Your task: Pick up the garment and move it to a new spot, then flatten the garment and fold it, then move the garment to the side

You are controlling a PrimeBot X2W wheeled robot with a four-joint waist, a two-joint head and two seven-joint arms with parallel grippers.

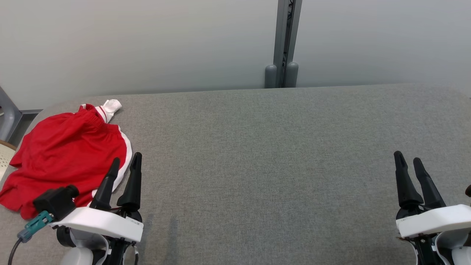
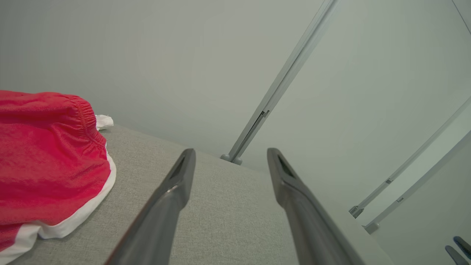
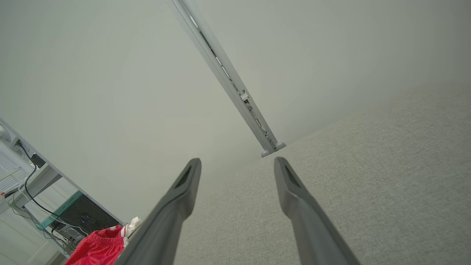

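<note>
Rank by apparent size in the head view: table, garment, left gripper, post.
1. table
2. garment
3. left gripper
4. post

Grey fabric table [image 1: 257, 165]; grey metal post [image 1: 285, 40] against pale wall [image 1: 147, 44] behind it.

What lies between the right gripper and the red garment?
In the head view, bare grey table stretches from the right gripper to the left gripper, which stands open at the edge of the red garment.
</note>
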